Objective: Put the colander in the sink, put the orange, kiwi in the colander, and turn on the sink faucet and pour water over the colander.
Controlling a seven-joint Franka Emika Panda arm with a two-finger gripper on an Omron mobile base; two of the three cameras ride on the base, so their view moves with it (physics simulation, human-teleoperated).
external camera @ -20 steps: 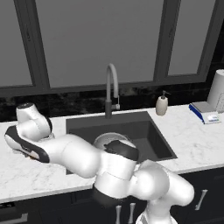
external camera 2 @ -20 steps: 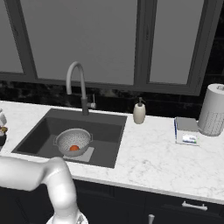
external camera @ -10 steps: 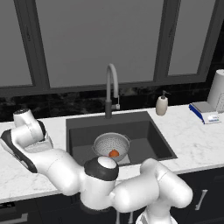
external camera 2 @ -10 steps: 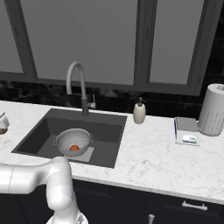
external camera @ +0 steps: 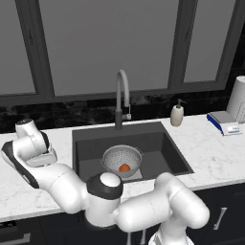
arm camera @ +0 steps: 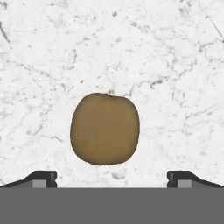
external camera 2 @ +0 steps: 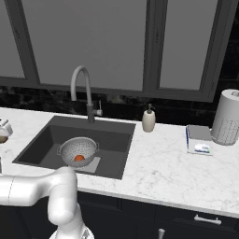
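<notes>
Gripper (arm camera: 112, 179) released, jaws spread wide, nothing between them and nothing touched. Hand view: both fingertips (arm camera: 43, 178) sit at the bottom edge, well apart, with the kiwi (arm camera: 105, 128) centred in the gap above them, lying on the white marble desk (arm camera: 175, 65). Tips are clear of the fruit on both sides

Left base view: the hand sits over the desk left of the sink (external camera: 158, 148), arm folded back across the front edge. Right base view: a bit of the hand shows at the far left edge over the desk

Colander (external camera: 122, 160) stands upright in the sink on the pale drain plate (external camera: 136, 175), orange (external camera: 124, 168) inside it on the bottom. Sink faucet (external camera: 122, 98) behind the basin, spout arched over it, no water visible

Right of the sink: cream soap dispenser (external camera 2: 149, 120) near the back wall, then a blue-edged box (external camera 2: 200, 141) just beside a paper towel roll (external camera 2: 227, 117). The box has a printed patch on the front, too small to read. No other legible writing or brand marks anywhere
</notes>
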